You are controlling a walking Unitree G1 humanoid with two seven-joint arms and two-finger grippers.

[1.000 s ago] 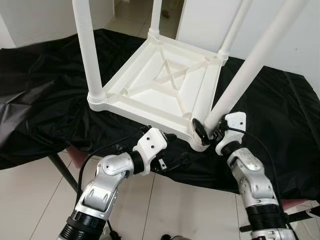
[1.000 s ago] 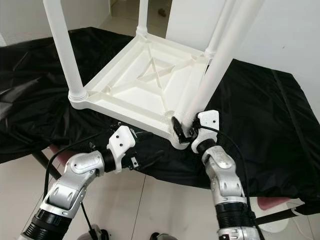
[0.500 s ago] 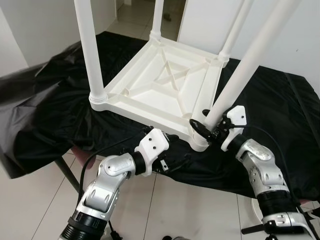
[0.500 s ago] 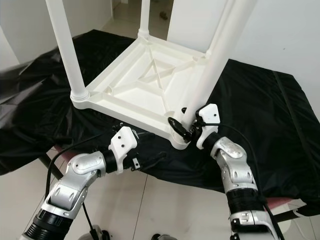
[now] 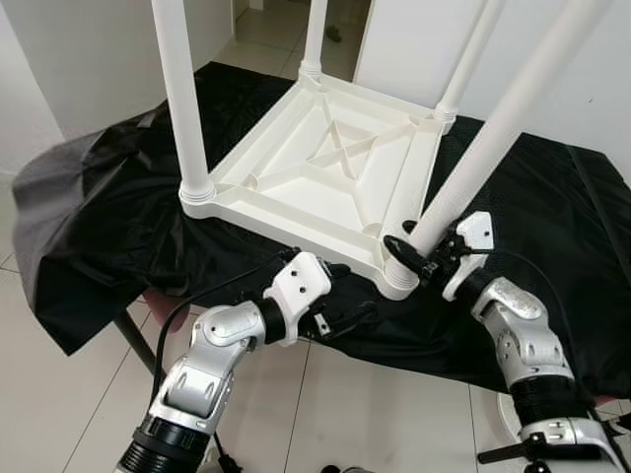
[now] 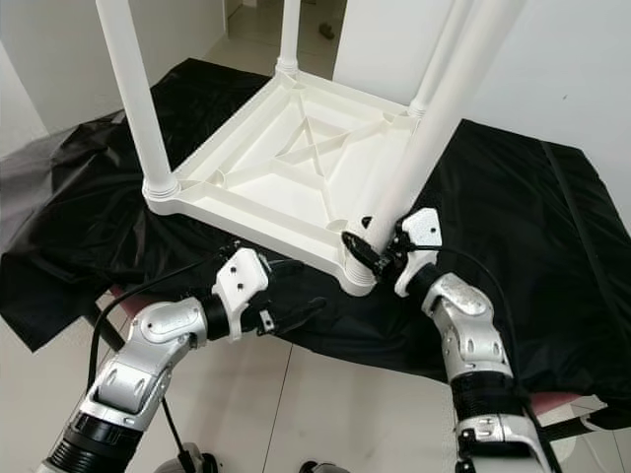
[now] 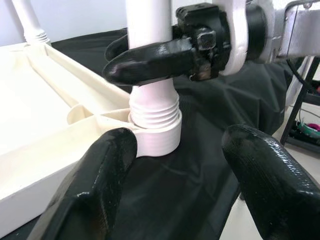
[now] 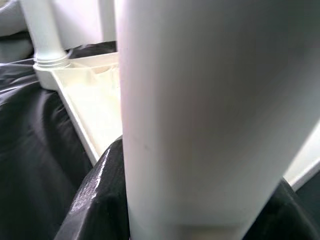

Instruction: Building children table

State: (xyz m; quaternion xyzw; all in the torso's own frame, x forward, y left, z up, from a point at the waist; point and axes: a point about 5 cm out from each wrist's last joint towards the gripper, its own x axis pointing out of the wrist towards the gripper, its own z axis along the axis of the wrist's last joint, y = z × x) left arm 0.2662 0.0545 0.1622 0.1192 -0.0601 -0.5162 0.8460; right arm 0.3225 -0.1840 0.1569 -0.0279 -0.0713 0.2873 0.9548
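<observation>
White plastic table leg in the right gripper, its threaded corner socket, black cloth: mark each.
White plastic table leg (image 5: 493,138), left eye view, mid shaft.
Threaded corner socket (image 7: 156,131), left wrist view, collar.
Black cloth (image 5: 118,227), left eye view, left drape.

The robot has two shiny silver arms with black rings and thin black cables. Each wrist has a white block, the left gripper (image 5: 335,320) and right gripper (image 5: 409,254) have long black fingers.

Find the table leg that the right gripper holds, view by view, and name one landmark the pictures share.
Left eye view: table leg, lower right, rising to the top edge.
Right eye view: table leg, right of centre.
Left wrist view: table leg, top centre.
Right wrist view: table leg, close up.
Shared landmark: the threaded corner socket.
</observation>
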